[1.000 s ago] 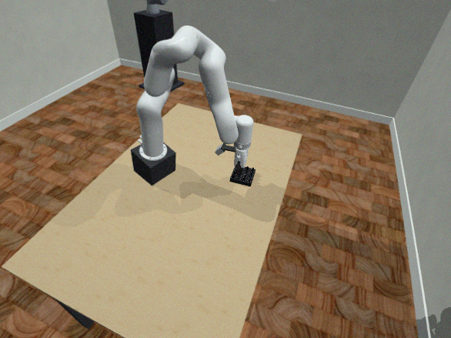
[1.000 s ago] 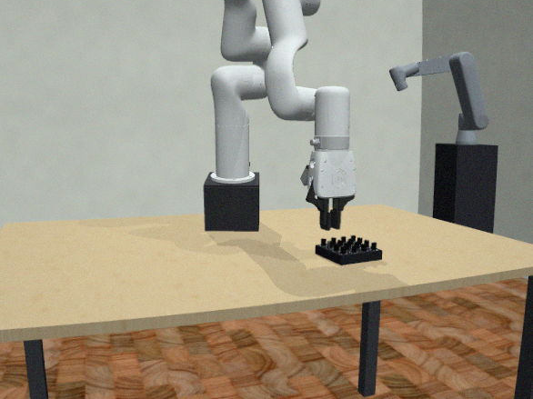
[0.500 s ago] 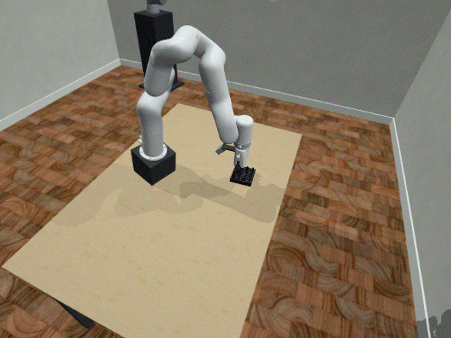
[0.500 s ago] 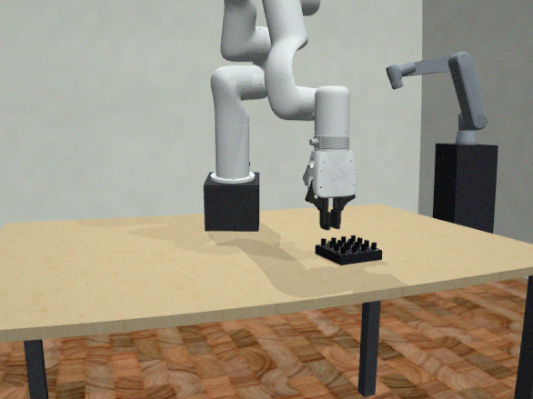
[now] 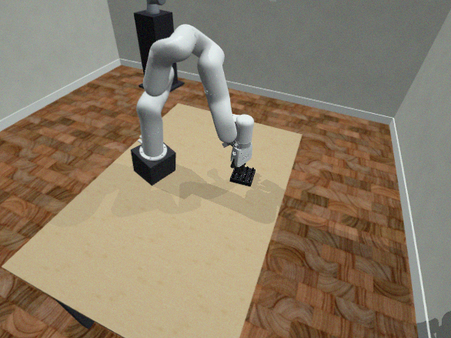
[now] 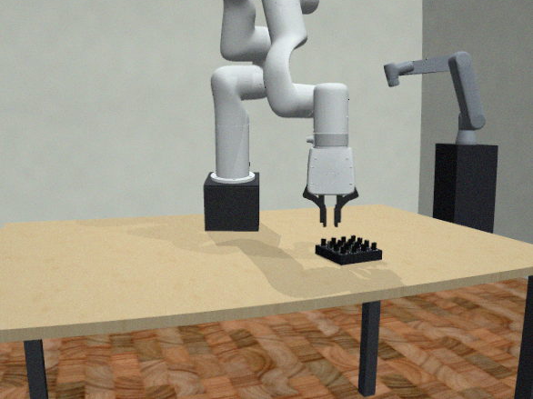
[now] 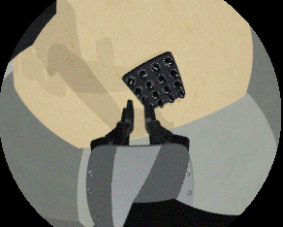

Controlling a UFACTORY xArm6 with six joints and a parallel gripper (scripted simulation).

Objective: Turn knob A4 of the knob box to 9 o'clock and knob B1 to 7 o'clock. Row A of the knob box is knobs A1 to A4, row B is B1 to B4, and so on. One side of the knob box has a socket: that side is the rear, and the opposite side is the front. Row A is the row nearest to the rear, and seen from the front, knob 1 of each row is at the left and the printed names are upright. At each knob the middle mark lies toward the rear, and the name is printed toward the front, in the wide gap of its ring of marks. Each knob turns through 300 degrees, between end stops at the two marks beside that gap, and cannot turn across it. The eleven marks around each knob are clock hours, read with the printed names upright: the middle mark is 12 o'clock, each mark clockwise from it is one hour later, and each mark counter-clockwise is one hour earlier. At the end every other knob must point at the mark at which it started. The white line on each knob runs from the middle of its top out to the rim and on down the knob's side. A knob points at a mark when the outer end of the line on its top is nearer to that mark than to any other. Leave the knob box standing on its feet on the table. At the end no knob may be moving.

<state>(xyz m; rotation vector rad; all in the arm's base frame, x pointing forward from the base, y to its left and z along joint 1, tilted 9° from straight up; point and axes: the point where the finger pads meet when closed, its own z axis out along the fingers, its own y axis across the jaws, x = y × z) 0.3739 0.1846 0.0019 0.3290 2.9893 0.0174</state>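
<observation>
The gripper (image 5: pixel 238 165) (image 6: pixel 330 225) (image 7: pixel 139 106), slightly parted and empty, hovers above the knob box (image 5: pixel 242 176) (image 6: pixel 349 254) (image 7: pixel 157 81); likely lining up on 1 of 2 target knobs, it must align, then descend.

My table (image 5: pixel 173 253) (image 6: pixel 159 281) (image 7: pixel 213 48) is light tan wood. My black box with the little knobs (image 5: pixel 242 176) (image 6: pixel 359 257) (image 7: pixel 154 80) sits flat on it, near one long edge. A dark block (image 5: pixel 154 172) (image 6: pixel 232 208) stands near the other long edge.
</observation>
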